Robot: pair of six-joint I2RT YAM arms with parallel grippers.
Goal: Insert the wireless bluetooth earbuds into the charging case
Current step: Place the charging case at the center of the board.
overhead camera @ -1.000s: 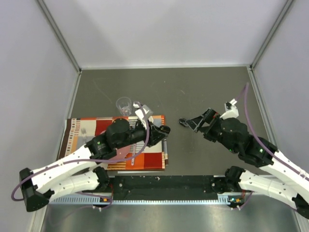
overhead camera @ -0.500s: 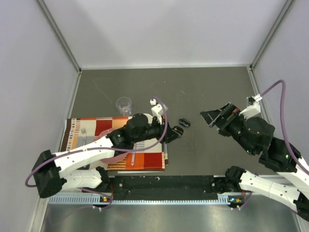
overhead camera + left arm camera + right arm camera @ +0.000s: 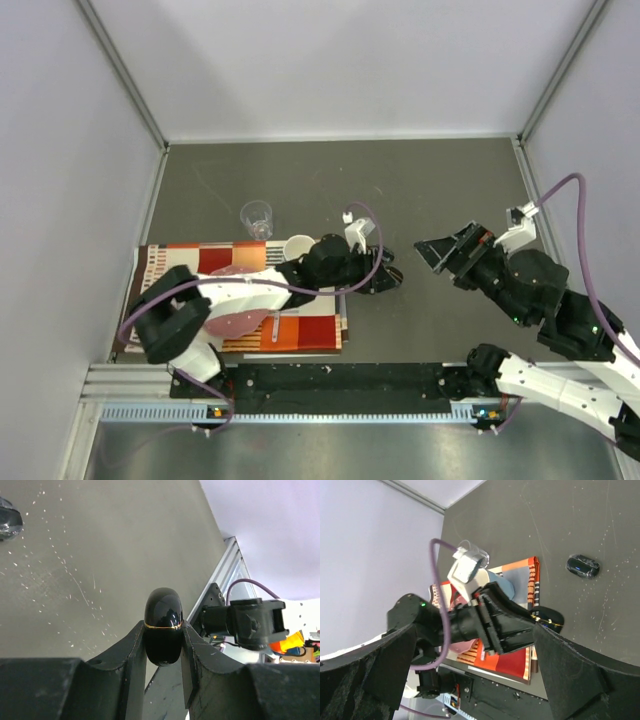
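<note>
Left wrist view: the left gripper (image 3: pixel 163 630) clamps a glossy black oval charging case with a thin gold seam (image 3: pixel 163 612) between its jaws, over the dark grey table (image 3: pixel 100 555). The right gripper (image 3: pixel 438 250) hangs apart, jaws wide and empty. A second black oval case with a blue dot (image 3: pixel 582 565) lies on the table near the held one.

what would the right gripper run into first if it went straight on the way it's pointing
Most likely the left gripper, shut on a glossy black oval piece: it sits centred between the open jaws of the right gripper in its wrist view, though depth is unclear.
</note>
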